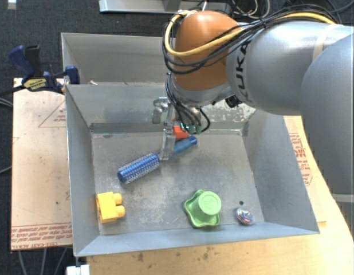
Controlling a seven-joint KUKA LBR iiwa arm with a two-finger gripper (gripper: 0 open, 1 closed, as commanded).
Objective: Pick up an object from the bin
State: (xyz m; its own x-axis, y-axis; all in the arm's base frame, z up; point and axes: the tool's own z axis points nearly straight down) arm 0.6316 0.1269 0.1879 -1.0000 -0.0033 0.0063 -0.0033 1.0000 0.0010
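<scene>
My gripper [165, 152] hangs low over the middle of the bin, under the arm's orange cover. It stands right at the neck of a blue brush [139, 168] that lies slantwise on the floor. The brush's bristled head points to the lower left and its smooth handle end [185, 144] to the upper right. The view does not show whether the gripper touches or holds the brush. A small red-orange piece [180, 132] shows just behind the handle, close under the gripper's body.
A yellow toy brick [110, 206] lies in the near left corner. A green round lid-like piece [203, 209] sits at the near middle, and a small silvery trinket [244, 215] to its right. The arm covers the bin's far right.
</scene>
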